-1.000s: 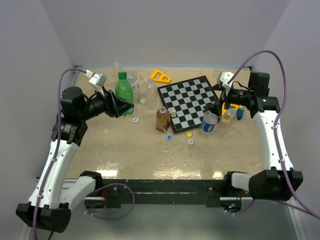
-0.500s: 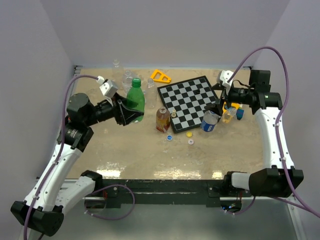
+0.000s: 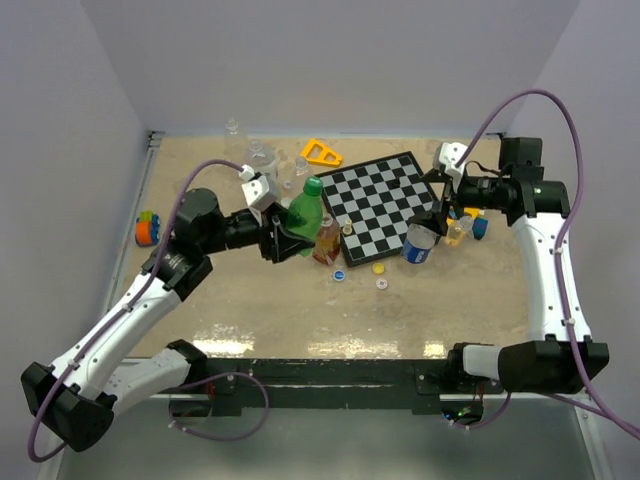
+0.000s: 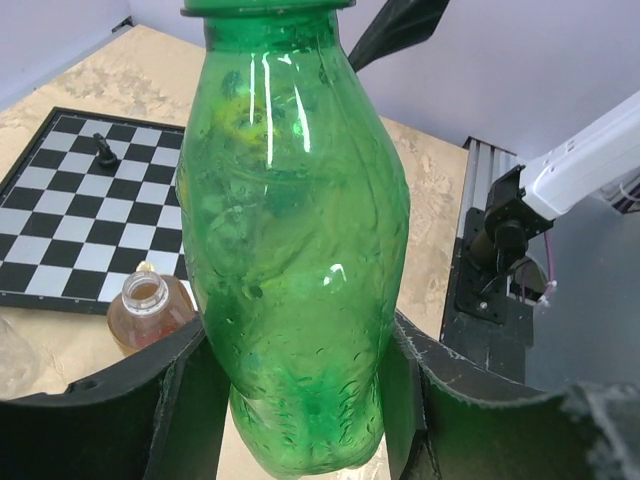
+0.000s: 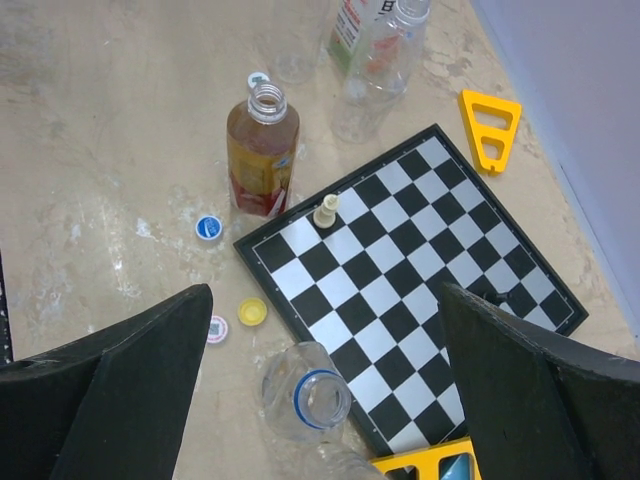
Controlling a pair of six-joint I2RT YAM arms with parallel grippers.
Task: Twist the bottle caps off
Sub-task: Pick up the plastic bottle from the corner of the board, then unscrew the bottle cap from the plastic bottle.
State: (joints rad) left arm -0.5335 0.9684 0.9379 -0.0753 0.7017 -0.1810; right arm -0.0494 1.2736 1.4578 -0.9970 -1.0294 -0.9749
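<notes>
Gripping: left end effector (image 3: 293,240) clamps green bottle (image 3: 306,208) | bottle translucent, tilted | right end effector (image 3: 443,208) spread wide, empty

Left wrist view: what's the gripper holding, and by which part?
The left gripper holds the green bottle by its lower body, jaws on opposite sides near the base. The right gripper is open, holding nothing.

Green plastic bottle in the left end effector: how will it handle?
The green translucent plastic bottle shows no liquid, so it is probably light. Its walls look dimpled and thin, so the left end effector may dent it. Glossy, waisted and tall, it could slip or tip when set down.
</notes>
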